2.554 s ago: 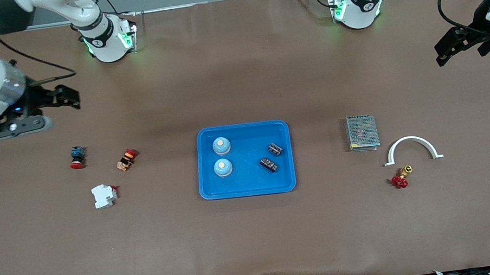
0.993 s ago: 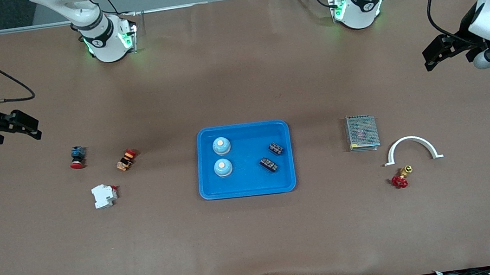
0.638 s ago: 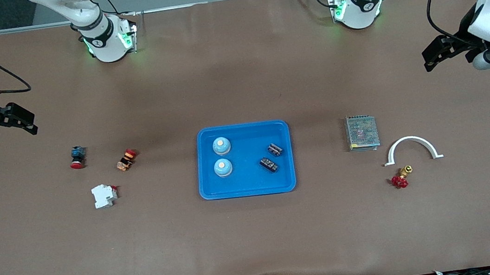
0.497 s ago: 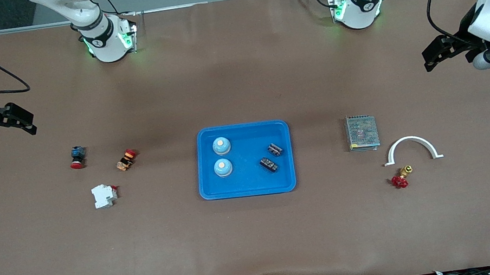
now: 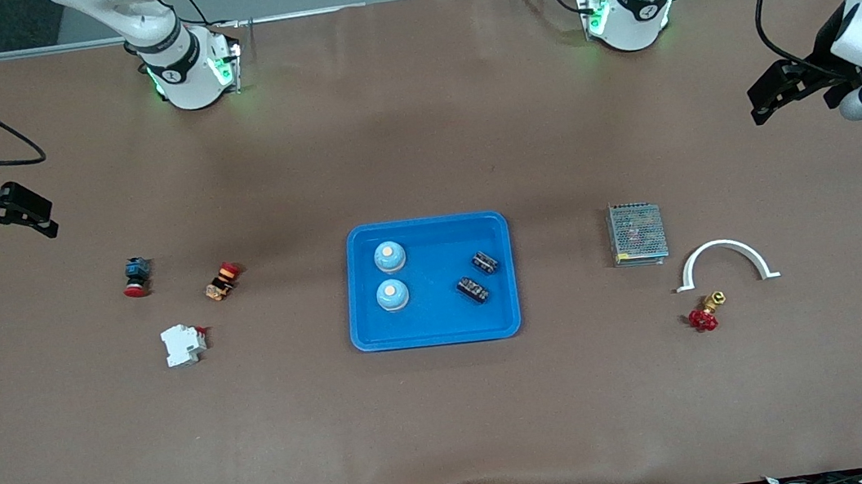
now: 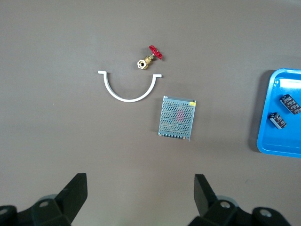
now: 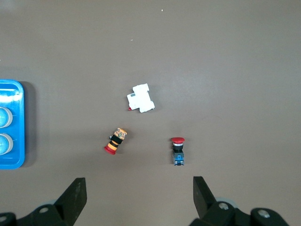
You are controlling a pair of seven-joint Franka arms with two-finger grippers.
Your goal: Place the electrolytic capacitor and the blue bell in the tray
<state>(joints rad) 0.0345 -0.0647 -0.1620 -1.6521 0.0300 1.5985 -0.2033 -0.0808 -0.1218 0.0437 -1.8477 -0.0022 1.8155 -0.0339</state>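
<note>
Blue tray [image 5: 436,332], one, at mid-surface, between the two tools and well apart from each. Held within it: two bells [image 5: 389,257], blue with pale tops, toward the right arm's end; two capacitors [image 5: 473,290], dark, toward the left arm's end. Each capacitor's long axis is laid slantwise to the tray's rim.

Left tool [image 5: 778,91]: fingers spread, nothing pinched, held over bare surface at the left arm's end. From it the tray lies toward the middle of the surface; the capacitors are the nearer part of the load.

Right tool [image 5: 16,212]: fingers spread, nothing pinched, held over bare surface at the right arm's end. From it the tray lies toward the middle; the bells are the nearer part.

Loose items near the left tool, not of the task: one mesh box [image 5: 636,233], one white arch [image 5: 722,245], one red-handled valve [image 5: 705,314].

Loose items near the right tool: two red-capped buttons [image 5: 136,277], one white breaker [image 5: 183,344].

No bell or capacitor is seen outside the tray; the task is judged complete, with no further reach required.
</note>
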